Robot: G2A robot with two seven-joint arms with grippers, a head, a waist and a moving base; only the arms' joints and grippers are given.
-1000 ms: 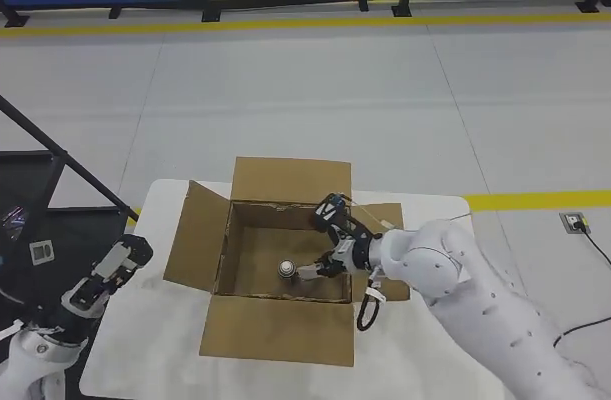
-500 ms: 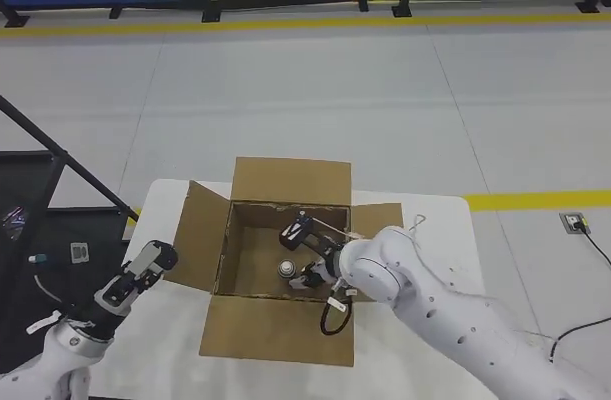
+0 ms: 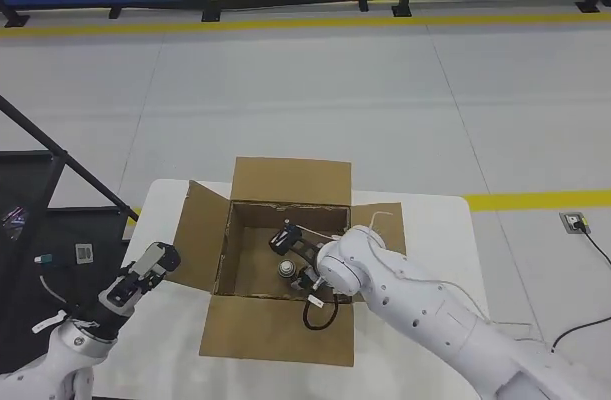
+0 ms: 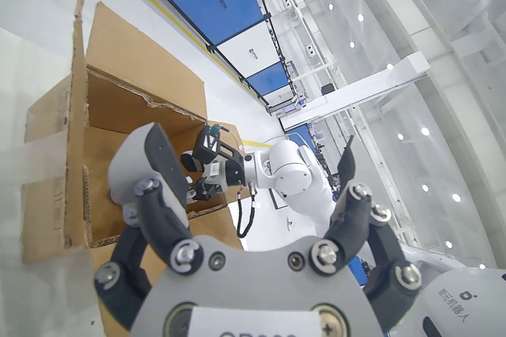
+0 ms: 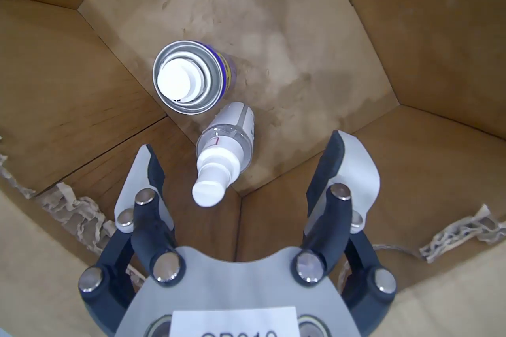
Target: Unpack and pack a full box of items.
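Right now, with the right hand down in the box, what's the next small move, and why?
Probably shift the right hand slightly to centre it over the small white pump bottle before lowering. The hand is open and empty, the bottle sits off-centre beneath it, and the spray can stands close beside.

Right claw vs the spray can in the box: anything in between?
Yes. In the right wrist view a small white pump bottle sits between the open right claw and the spray can, close beside the can. Otherwise just bare box floor.
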